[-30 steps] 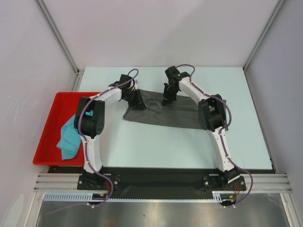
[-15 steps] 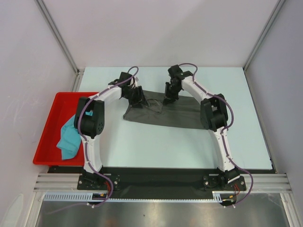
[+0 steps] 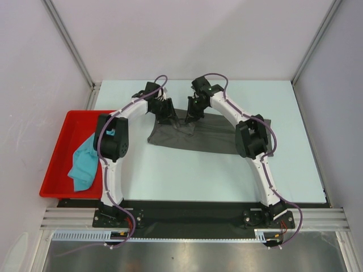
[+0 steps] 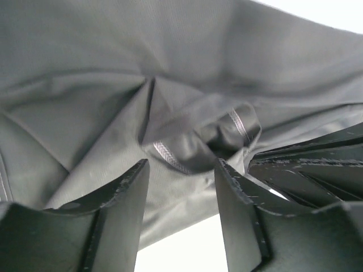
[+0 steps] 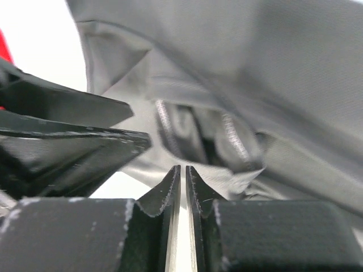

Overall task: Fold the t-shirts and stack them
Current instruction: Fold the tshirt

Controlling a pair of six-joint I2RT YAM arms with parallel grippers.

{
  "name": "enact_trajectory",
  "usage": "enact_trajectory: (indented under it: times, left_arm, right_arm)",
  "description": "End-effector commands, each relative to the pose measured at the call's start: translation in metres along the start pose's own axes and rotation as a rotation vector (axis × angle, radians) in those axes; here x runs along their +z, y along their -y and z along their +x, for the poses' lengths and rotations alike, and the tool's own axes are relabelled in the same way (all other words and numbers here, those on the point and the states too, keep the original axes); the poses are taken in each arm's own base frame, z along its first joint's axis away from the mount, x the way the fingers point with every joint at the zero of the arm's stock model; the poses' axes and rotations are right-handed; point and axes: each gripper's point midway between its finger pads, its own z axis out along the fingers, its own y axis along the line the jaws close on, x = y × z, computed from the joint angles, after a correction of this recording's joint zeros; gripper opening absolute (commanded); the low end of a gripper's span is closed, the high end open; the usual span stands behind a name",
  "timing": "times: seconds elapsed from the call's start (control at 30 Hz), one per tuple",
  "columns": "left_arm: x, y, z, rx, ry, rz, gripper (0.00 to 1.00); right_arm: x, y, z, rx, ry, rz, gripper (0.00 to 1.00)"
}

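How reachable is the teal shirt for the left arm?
Probably yes: the teal shirt lies in the open red tray on that arm's side, nothing on top, and the left gripper is open.

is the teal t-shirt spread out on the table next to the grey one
No, the teal t-shirt lies bunched in the red tray at the left, apart from the grey t-shirt on the table.

- No text, label, brand, number or sign legible in any view.
- Plain, unprinted cloth on the dark grey t-shirt (image 3: pixel 210 136) and the teal t-shirt (image 3: pixel 83 164).
- Bare red plastic on the tray (image 3: pixel 55 148), with no marking to read.
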Motion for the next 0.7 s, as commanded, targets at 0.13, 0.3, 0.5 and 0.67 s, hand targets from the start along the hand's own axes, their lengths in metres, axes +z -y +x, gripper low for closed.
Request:
enact_trajectory:
  times: [0.13,0.3,0.5,0.67]
  left_arm:
    - [0.007,-0.002,-0.021,0.066,0.031,-0.102,0.5]
    - [0.012,0.002,-0.028,0.127,0.055,-0.174,0.49]
    - [0.018,0.006,-0.03,0.183,0.059,-0.255,0.46]
    - [0.022,0.008,-0.035,0.186,0.065,-0.26,0.46]
  right_arm:
    - [0.002,0.01,-0.005,0.015,-0.014,-0.02,0.11]
    - [0.004,0.011,-0.001,0.007,-0.028,-0.021,0.1]
    - [0.007,0.013,0.005,0.002,-0.048,-0.025,0.09]
    - [0.011,0.016,0.01,0.0,-0.064,-0.017,0.08]
